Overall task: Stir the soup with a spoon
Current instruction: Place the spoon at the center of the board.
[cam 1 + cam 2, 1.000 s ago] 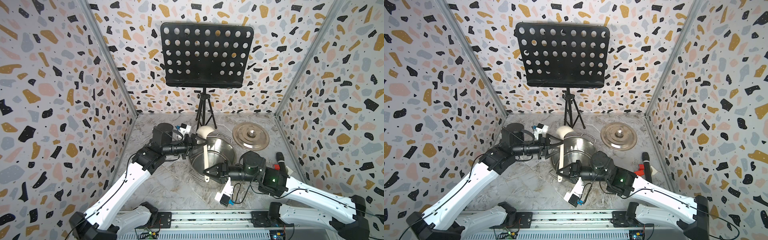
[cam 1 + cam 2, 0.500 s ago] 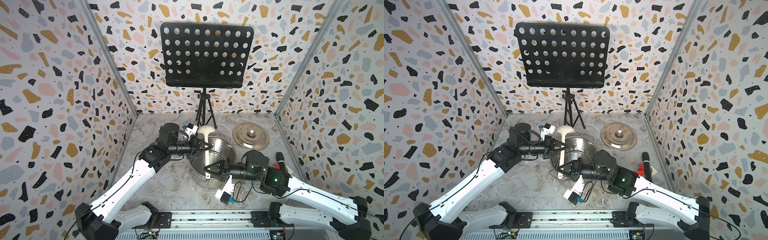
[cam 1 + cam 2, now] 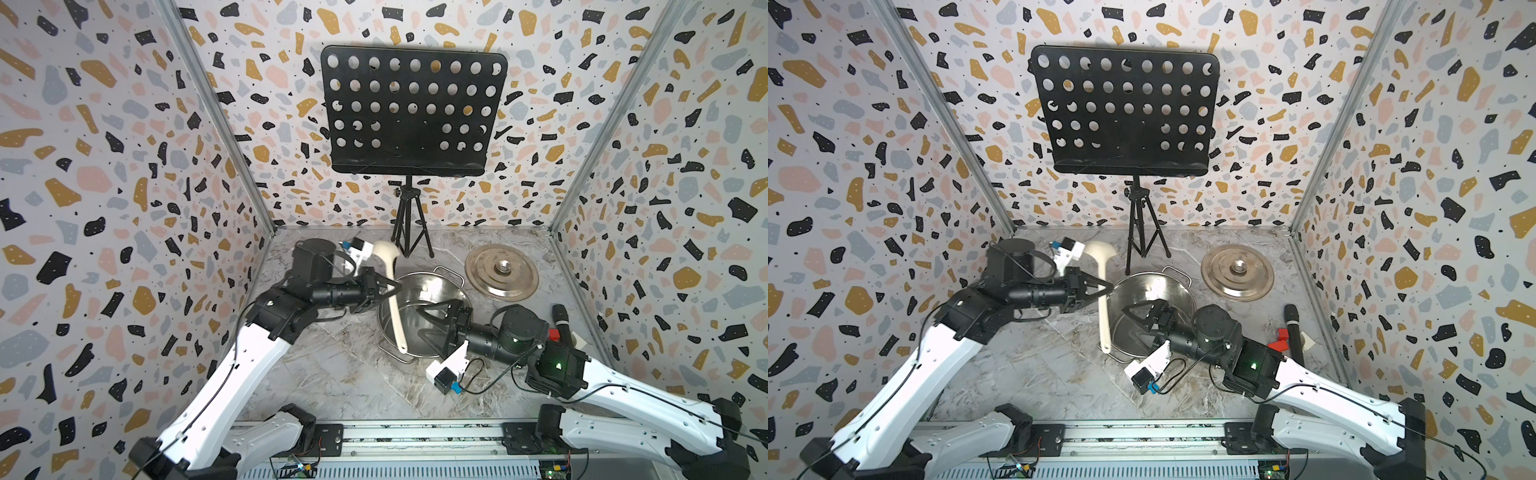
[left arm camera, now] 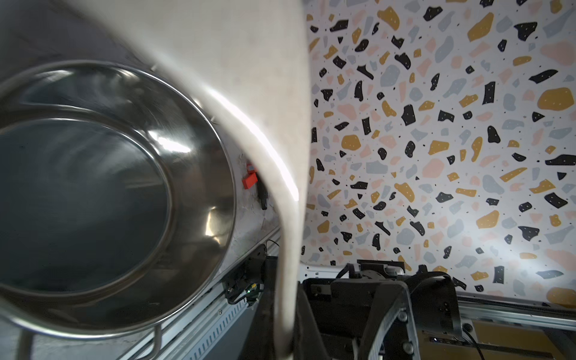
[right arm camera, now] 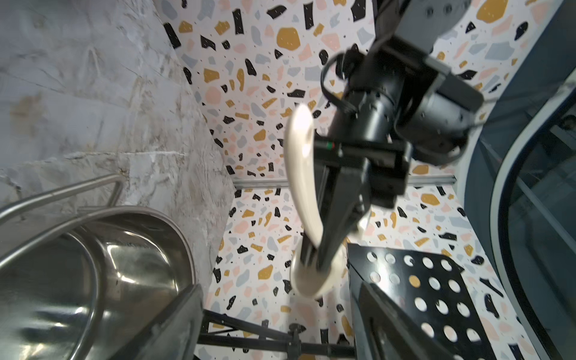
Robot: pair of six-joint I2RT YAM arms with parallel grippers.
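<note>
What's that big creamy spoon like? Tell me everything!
The spoon is a long cream ladle, plastic-looking, with a deep round bowl and a slim handle. The left gripper has its jaws shut on the handle just below the bowl. The bowl end points toward the back wall; the handle tip hangs at the front rim of the pot, touching or not I cannot tell. The right gripper, jaws open, is clear of it.

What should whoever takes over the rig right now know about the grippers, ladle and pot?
The left gripper is shut on the ladle, near its bowl.
The right gripper is open and empty, over the pot.
The lid lies on the table beside the pot; no soup visible.
Done: ladle in grip.
To do: bring its bowl, now outside the pot, inside and stir.
</note>
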